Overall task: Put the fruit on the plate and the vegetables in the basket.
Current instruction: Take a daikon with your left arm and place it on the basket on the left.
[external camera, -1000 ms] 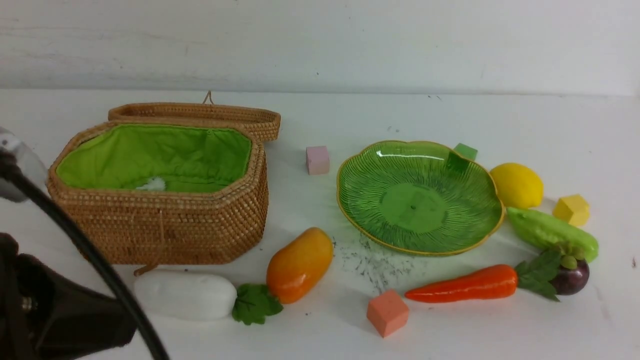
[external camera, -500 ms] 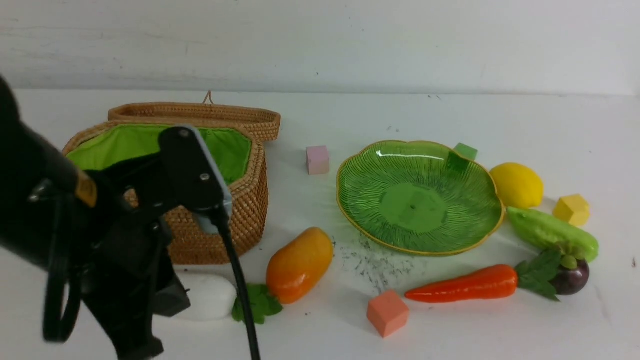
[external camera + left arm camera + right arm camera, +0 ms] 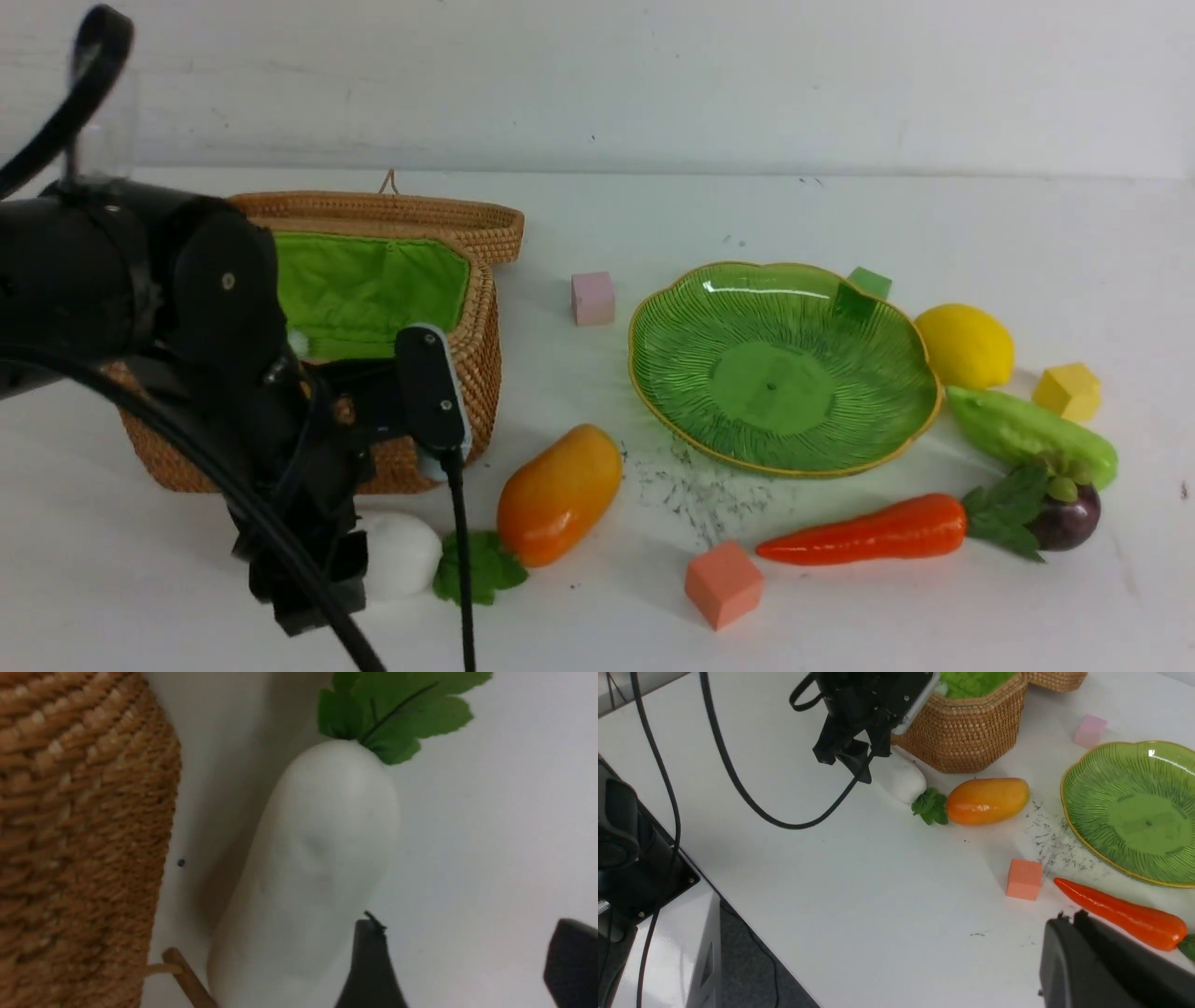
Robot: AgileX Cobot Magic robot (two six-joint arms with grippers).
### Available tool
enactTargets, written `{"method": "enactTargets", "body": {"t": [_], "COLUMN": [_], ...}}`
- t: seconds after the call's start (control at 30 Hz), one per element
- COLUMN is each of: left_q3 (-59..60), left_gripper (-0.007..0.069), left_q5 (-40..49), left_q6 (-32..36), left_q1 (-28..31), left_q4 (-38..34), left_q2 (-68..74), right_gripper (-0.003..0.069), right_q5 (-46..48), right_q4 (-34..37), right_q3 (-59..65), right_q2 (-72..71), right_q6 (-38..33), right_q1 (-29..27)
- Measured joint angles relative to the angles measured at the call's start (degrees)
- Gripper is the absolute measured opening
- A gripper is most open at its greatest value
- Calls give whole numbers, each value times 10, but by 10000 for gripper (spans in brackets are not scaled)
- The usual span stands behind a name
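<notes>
Down low over the worktop (image 3: 490, 835) with left end effector (image 3: 467, 933) spread wide, empty, radish (image 3: 317, 858) just beside one finger (image 3: 369, 961): clear in wrist view, front view partly blocked. Right end effector (image 3: 1069, 924) closed, empty.

A white table (image 3: 840, 635) flecked with dark specks (image 3: 700, 495) backs onto a plain white wall (image 3: 653, 84), grey floor (image 3: 747, 970) below.
</notes>
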Motion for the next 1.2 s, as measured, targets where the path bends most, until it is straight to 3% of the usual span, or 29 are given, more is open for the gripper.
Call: {"method": "enactTargets", "body": {"t": [0.13,0.47,0.73,0.97,1.2], "left_q3": [0,-3,-4,16,32], "left_gripper": [549,560,507,505,505], "left_q5": [-23,-70,-52,-63,-58], "left_q6": [36,122,124,123,55], "left_q1": [1,1,1,0,0], "left_q4": [16,44,44,46,46], "left_q2": [19,83,98,94,75], "right_gripper": [17,19,23,23,24], "right_q5": [0,0,0,0,0], "right_q4": [-2,-2,1,2,2], "right_q3": [0,0,0,0,0], "right_q2": [0,0,0,0,0], "right_q6": [0,0,0,1,1], "right_q1": [0,0,0,0,0]}}
